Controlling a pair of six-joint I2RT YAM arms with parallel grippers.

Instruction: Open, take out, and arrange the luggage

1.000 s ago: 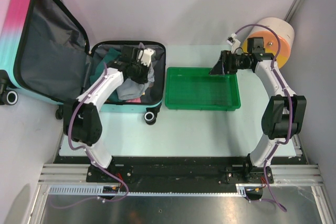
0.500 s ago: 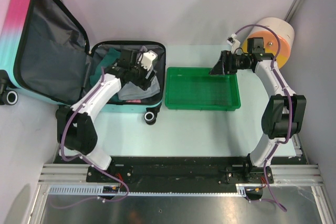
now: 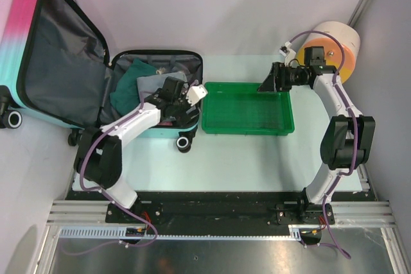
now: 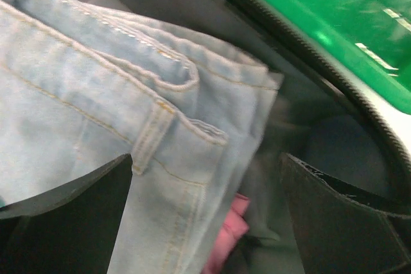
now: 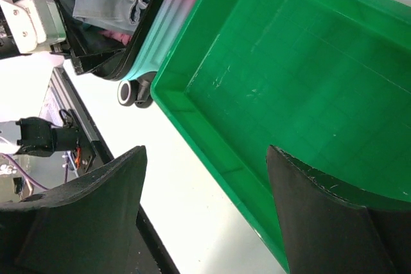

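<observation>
The luggage (image 3: 58, 62) lies open at the table's left, its pink-to-teal lid (image 3: 19, 24) tilted up and the base (image 3: 192, 62) flat. In the base lie light-blue jeans (image 4: 96, 94), a teal garment (image 3: 130, 83) and a pink piece (image 4: 230, 226). My left gripper (image 3: 183, 107) hangs open low over the base's near right part. In the left wrist view the jeans' edge and the pink piece sit between its fingers (image 4: 70, 216), untouched. My right gripper (image 3: 265, 83) is open and empty above the far right of the green tray (image 3: 247, 126).
The green tray (image 5: 289, 75) stands right of the luggage, nothing in it. A white-and-orange cylinder (image 3: 335, 40) stands at the back right behind the right arm. A luggage wheel (image 3: 183, 143) juts toward the near table edge; another wheel (image 3: 13, 119) is at far left.
My left gripper was shut on clothing in the base; it has opened, let go, and moved down a little. The jeans now lie spread. The right arm stays still.
</observation>
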